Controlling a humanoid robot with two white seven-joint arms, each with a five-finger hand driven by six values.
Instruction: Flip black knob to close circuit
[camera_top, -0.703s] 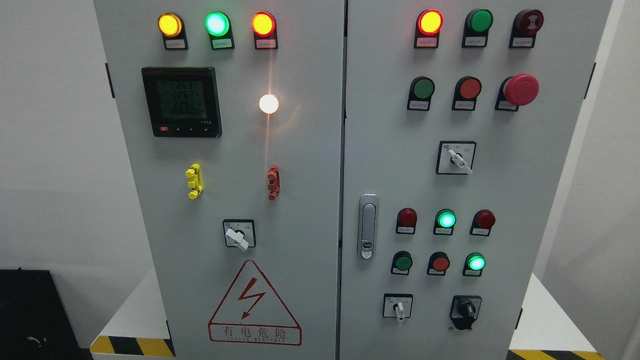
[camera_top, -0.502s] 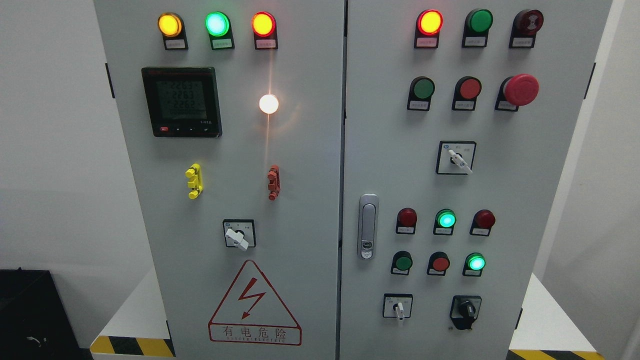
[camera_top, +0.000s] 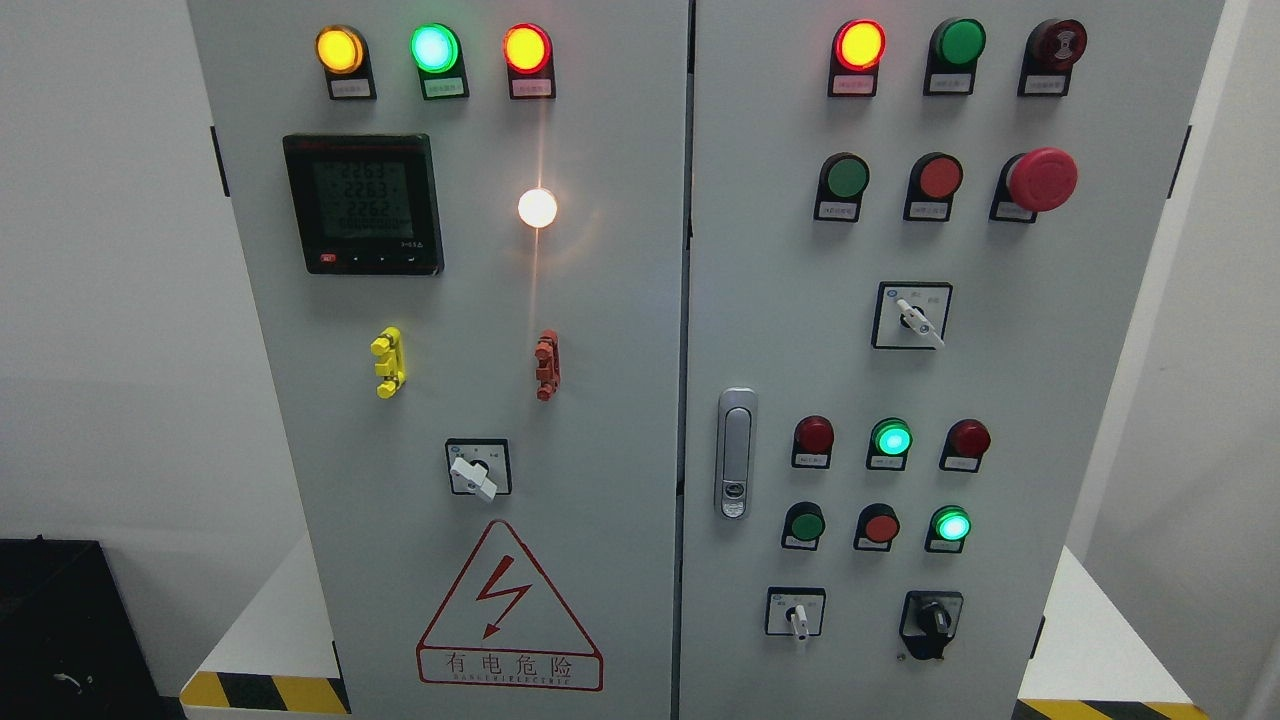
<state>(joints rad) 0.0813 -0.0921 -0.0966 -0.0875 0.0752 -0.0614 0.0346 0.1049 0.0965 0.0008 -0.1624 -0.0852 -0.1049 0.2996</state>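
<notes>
The black knob (camera_top: 933, 622) sits at the lower right of the grey cabinet's right door (camera_top: 960, 360), on a black square plate. Its handle points down and slightly left. Left of it is a white-handled selector switch (camera_top: 796, 614). Neither of my hands nor any arm shows in the head view.
The right door also carries a red mushroom stop button (camera_top: 1042, 179), lit green lamps (camera_top: 892, 439), a white selector (camera_top: 913, 316) and a metal door latch (camera_top: 736, 452). The left door has a meter (camera_top: 363, 204), a white selector (camera_top: 477, 469) and a warning triangle (camera_top: 508, 607).
</notes>
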